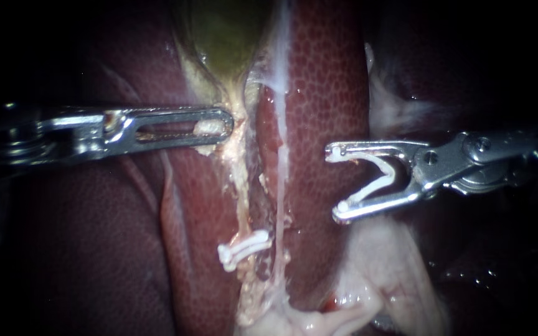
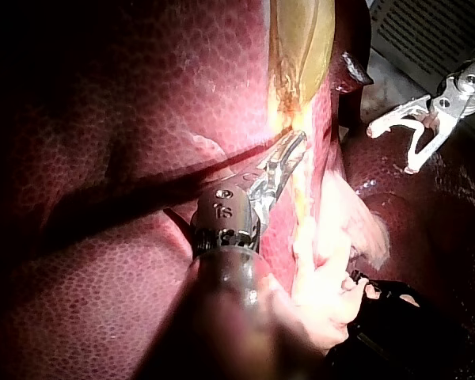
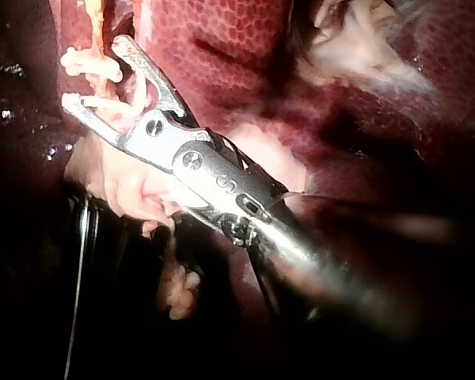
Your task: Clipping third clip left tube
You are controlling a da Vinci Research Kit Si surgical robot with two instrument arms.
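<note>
Left instrument: my shaft enters from the left and its slotted jaws are pressed together on the pale tissue just below the gallbladder, where a little of that tissue shows through the jaw slot. The left tube runs down from this grip point, between the lobes of the liver. A placed clip, white, sits across the tube lower down, well apart from my left jaws. A thin white strand runs just beside the tube on its right. Right instrument: my shaft enters from the right and its jaws stand wide apart, yet both bear on the loaded clip, a white V seated between them with its mouth facing the tube. This clip hangs over the liver surface, level with the bare stretch of tube between the grip point and the placed clip. It is clear of the tube, with the white strand lying between them.
</note>
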